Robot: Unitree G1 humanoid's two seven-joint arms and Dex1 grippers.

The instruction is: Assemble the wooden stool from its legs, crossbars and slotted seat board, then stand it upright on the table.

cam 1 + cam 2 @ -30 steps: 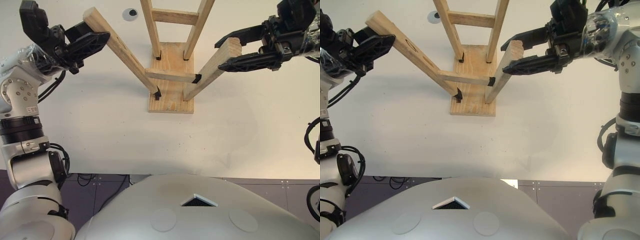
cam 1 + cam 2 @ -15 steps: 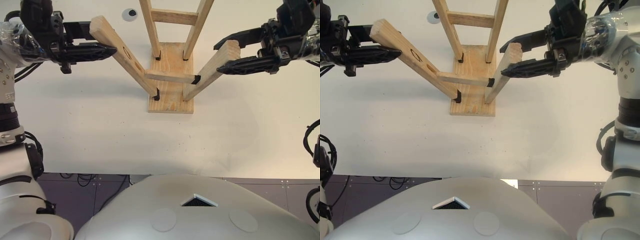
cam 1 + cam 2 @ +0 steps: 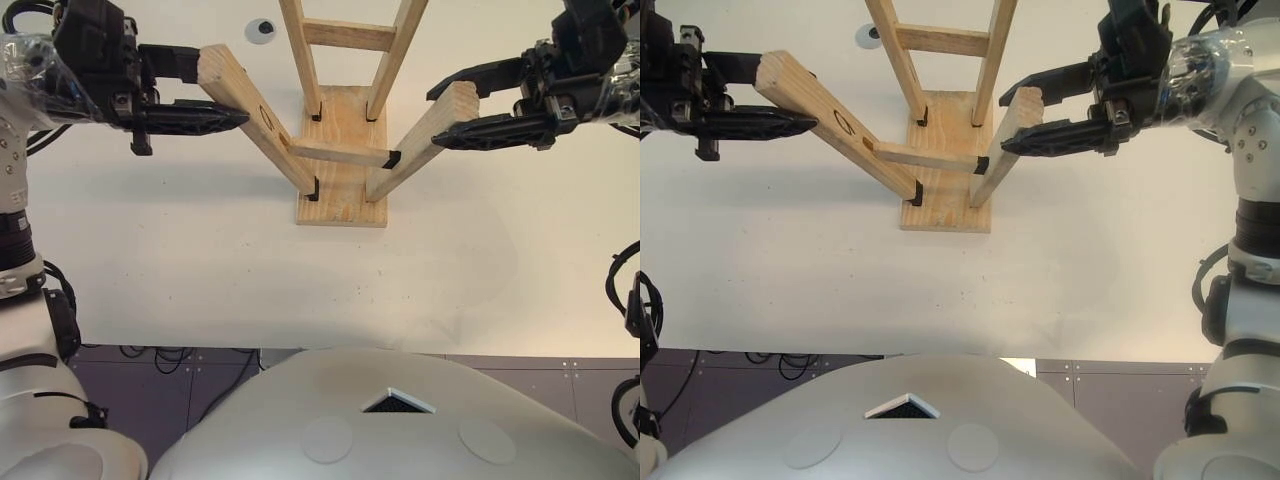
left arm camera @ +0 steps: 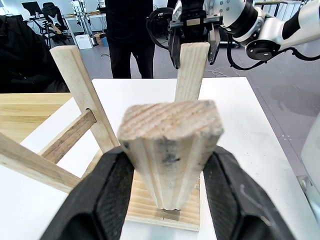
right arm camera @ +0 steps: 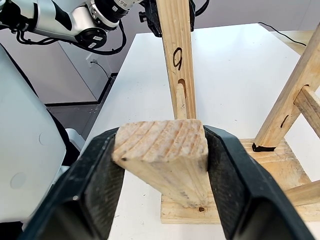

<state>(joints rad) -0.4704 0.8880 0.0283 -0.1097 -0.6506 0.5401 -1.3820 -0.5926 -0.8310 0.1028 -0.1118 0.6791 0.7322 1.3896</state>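
Pine all round: the stool was upside down, its slotted seat board (image 3: 345, 205) flat on the white table (image 3: 180, 260) and four legs pointing up from it. In the last second my left arm had swung round, so the left gripper (image 3: 225, 85) lay level instead of canted. It had carried the top of the near left leg (image 3: 262, 125) inward, and that leg stood steeper than before. The claw was clamped on the leg's end grain, a pad on each side in the left wrist view. The right gripper (image 3: 440, 118) had hardly stirred and was closed in the same way on the top of the near right leg (image 3: 415, 150), which leaned outward.

The lower crossbar (image 3: 340, 152) ran between the two near legs, its left end now meeting the left leg at the mortise. I couldn't tell whether it was fully seated. I judged this pair was being squeezed together and wasn't yet home. The two far legs (image 3: 303, 60) with their own crossbar (image 3: 350, 33) looked already set. Turning the stool upright was yet to come.

A small dark disc (image 3: 262, 30) sat in the tabletop beyond the stool. Past the table edge were grey floor (image 4: 280, 90) and office chairs (image 4: 50, 20)
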